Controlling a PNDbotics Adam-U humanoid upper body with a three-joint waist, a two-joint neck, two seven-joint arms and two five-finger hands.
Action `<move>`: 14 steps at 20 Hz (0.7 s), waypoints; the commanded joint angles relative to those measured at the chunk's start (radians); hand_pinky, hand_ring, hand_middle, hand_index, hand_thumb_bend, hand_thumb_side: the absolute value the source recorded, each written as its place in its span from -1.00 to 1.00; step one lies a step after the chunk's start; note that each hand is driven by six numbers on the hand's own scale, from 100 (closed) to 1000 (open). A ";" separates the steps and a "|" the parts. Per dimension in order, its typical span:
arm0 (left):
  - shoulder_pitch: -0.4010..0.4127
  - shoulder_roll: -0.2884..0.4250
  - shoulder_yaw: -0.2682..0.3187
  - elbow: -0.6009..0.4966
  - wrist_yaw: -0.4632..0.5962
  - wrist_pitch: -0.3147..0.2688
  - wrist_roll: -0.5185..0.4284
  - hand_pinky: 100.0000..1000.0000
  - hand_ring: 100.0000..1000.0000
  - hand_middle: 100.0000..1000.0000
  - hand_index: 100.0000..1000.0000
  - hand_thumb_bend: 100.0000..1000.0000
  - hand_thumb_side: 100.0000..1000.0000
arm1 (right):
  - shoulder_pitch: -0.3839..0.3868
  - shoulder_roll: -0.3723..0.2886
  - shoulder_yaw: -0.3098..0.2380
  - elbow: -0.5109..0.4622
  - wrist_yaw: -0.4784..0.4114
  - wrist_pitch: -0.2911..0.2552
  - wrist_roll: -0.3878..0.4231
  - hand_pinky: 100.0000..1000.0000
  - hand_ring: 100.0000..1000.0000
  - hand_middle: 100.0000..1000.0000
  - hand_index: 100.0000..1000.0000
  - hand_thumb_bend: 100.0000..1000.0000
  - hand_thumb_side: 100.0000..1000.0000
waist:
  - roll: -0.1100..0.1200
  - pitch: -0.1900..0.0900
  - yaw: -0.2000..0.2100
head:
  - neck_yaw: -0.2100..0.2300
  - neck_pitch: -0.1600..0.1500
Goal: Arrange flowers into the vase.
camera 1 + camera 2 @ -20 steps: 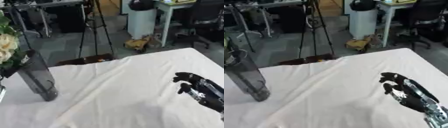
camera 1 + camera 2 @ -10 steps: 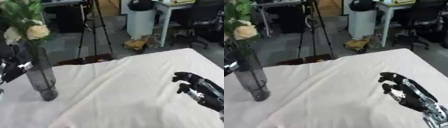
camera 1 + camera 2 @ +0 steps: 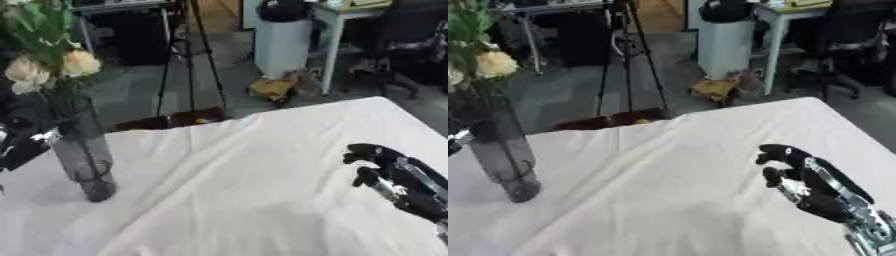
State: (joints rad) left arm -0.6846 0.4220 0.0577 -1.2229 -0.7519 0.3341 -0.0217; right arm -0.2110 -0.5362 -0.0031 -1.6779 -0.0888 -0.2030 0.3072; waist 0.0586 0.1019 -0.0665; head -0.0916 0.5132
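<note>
Left eye view — flowers [image 3: 52,67] stand in vase [image 3: 83,150], left hand [image 3: 24,145] beside it unclear; right hand [image 3: 802,180] curled, empty.

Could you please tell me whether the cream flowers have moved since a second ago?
Yes. The cream flowers have swung right and upward and now stand above the dark translucent vase, whereas earlier they hung left of its rim at the view's edge.
</note>
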 commanded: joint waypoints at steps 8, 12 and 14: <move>0.080 0.019 0.040 -0.173 0.110 -0.050 0.123 0.40 0.45 0.34 0.43 0.64 0.70 | -0.012 -0.012 -0.014 -0.007 0.004 -0.004 -0.002 0.03 0.74 0.35 0.76 -0.49 0.14 | -0.015 -0.013 0.009 | -0.007 -0.007; 0.136 0.010 0.051 -0.247 0.182 -0.095 0.168 0.35 0.42 0.29 0.40 0.41 0.63 | -0.012 -0.011 -0.015 -0.007 0.004 -0.003 -0.003 0.03 0.74 0.35 0.76 -0.49 0.14 | -0.015 -0.012 0.018 | -0.009 -0.006; 0.175 -0.002 0.057 -0.297 0.217 -0.126 0.199 0.32 0.39 0.27 0.39 0.32 0.63 | -0.012 -0.009 -0.016 -0.007 0.004 -0.002 -0.004 0.03 0.74 0.34 0.76 -0.47 0.13 | -0.016 -0.012 0.023 | -0.009 -0.007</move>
State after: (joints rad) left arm -0.4988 0.4071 0.1007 -1.4776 -0.5572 0.2234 0.1577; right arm -0.2109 -0.5325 -0.0063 -1.6770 -0.0888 -0.2028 0.3064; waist 0.0586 0.1019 -0.0424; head -0.0989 0.5132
